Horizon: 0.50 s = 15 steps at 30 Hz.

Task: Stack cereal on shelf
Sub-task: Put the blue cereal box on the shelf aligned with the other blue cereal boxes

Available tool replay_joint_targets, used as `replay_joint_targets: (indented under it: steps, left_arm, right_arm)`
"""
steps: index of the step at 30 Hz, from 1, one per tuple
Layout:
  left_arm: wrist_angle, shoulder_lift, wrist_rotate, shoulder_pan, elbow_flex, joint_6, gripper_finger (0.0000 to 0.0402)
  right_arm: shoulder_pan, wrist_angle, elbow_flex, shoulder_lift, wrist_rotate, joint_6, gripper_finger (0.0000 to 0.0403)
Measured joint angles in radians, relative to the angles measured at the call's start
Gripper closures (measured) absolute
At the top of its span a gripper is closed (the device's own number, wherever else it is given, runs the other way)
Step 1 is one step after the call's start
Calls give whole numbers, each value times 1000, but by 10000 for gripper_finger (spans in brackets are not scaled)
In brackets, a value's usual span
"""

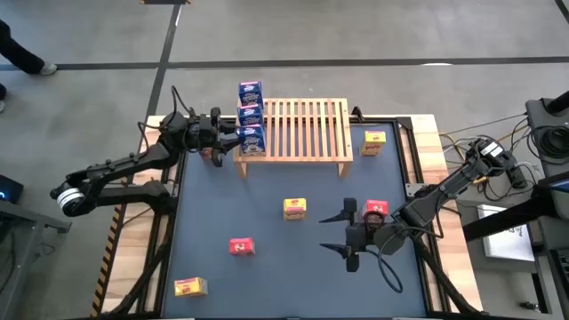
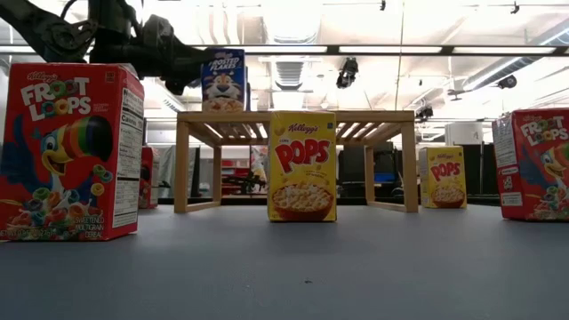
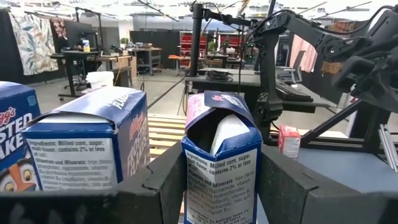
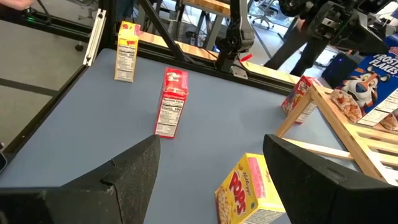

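We log three blue boxes (image 1: pixel 251 116) standing in a row along the left end of the shelf (image 1: pixel 302 130); the nearest one (image 1: pixel 253 140) sits between the fingers of the left gripper (image 1: pixel 233 140), which are clamped on its sides. It stands upright, long axis vertical, top flap loose, printed front facing the table's near edge. We judge a third of the job done. Left on the table: yellow boxes at (image 1: pixel 295 209), (image 1: pixel 374 142) and (image 1: pixel 190 286); red ones at (image 1: pixel 241 246), (image 1: pixel 376 211), and (image 1: pixel 213 156) beside the shelf. The right gripper (image 1: pixel 346 236) hovers near the middle, fingers spread wide, holding nothing.
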Motion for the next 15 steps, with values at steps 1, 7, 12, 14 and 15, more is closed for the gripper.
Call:
replay_joint_targets:
  steps: [1, 7, 12, 14, 15]
  left_arm:
    - [0, 0, 0, 3, 0, 1, 247]
    - [-8, 0, -2, 12, 5, 9, 247]
    - [-41, 0, 2, 12, 24, 24, 247]
    - [-50, 0, 2, 12, 26, 24, 247]
    - [-53, 0, 2, 12, 26, 24, 247]
  right_arm:
    - [-1, 0, 0, 0, 0, 0, 129]
    - [-7, 4, 0, 0, 0, 3, 129]
    - [-10, 7, 0, 0, 0, 1, 129]
    - [-10, 7, 0, 1, 0, 1, 129]
    - [-10, 7, 0, 1, 0, 1, 129]
